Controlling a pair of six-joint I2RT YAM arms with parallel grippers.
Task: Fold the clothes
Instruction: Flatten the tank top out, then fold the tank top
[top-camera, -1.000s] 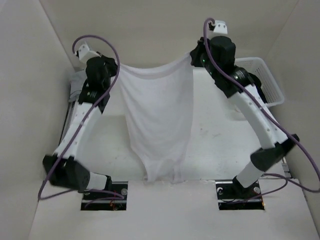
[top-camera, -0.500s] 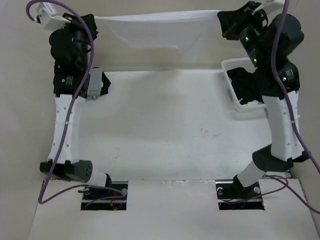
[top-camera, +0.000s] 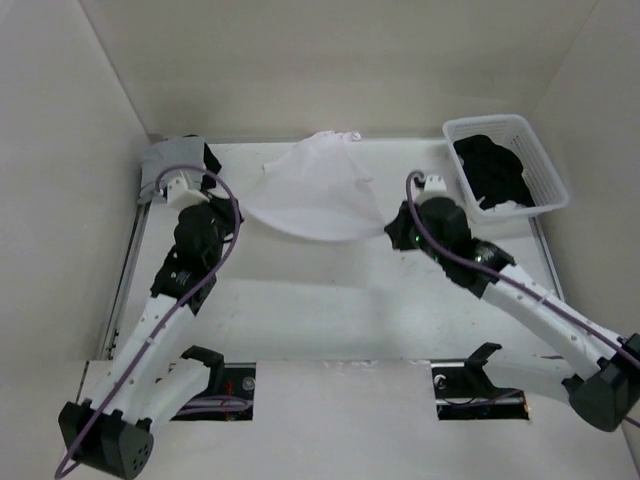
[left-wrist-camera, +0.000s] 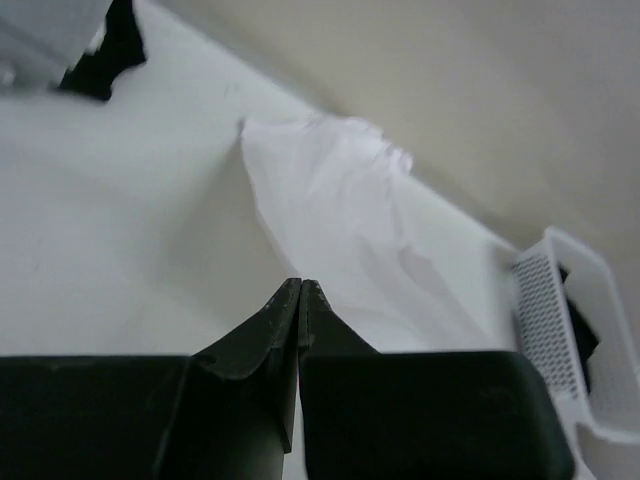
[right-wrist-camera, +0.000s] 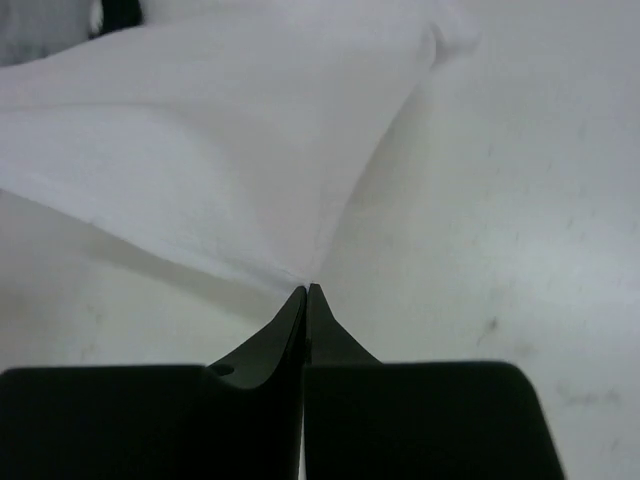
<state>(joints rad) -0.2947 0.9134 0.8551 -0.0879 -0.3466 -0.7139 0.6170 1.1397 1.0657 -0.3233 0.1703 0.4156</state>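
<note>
A white garment (top-camera: 315, 190) of the clothes is stretched low over the table between my two grippers, and its far end lies bunched near the back wall. My left gripper (top-camera: 238, 212) is shut on its left corner; in the left wrist view the cloth (left-wrist-camera: 330, 200) runs down to the closed tips (left-wrist-camera: 300, 283). My right gripper (top-camera: 388, 232) is shut on the right corner. There the fabric (right-wrist-camera: 230, 150) narrows to a point at the tips (right-wrist-camera: 307, 287). Black clothes (top-camera: 490, 170) fill the basket. A grey and black pile (top-camera: 168, 160) lies at the back left.
The white lattice basket (top-camera: 485, 121) stands at the back right, and its side shows in the left wrist view (left-wrist-camera: 545, 300). Pale walls close the table at the back and on both sides. The grey pile's edge (right-wrist-camera: 40, 25) shows in the right wrist view.
Both arms have come down from holding the white garment high and stretched at the back. It now hangs low over the table, its far end resting on it.
</note>
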